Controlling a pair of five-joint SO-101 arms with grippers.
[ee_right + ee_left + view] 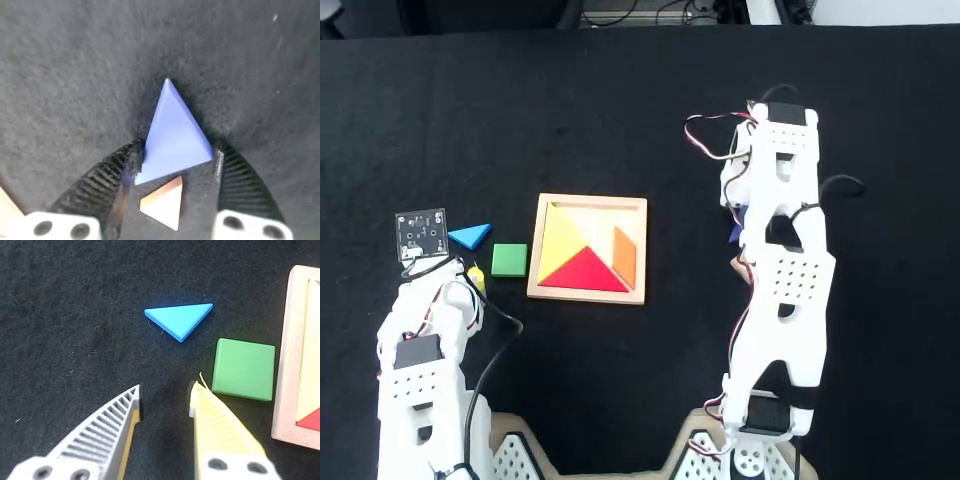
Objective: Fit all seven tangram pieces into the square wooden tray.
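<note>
Purple triangle point(172, 135) sits pinched between the right claw point(177, 149) fingers, which close on its slanted edges. A peach piece point(162, 202) lies just in front. The hold looks skewed, so lift slowly and level toward the tray point(586, 296).

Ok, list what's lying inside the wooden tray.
Inside the wooden tray lie a yellow triangle, a red triangle and an orange piece. Part of the floor is bare. The floor beneath the pieces is covered.
</note>
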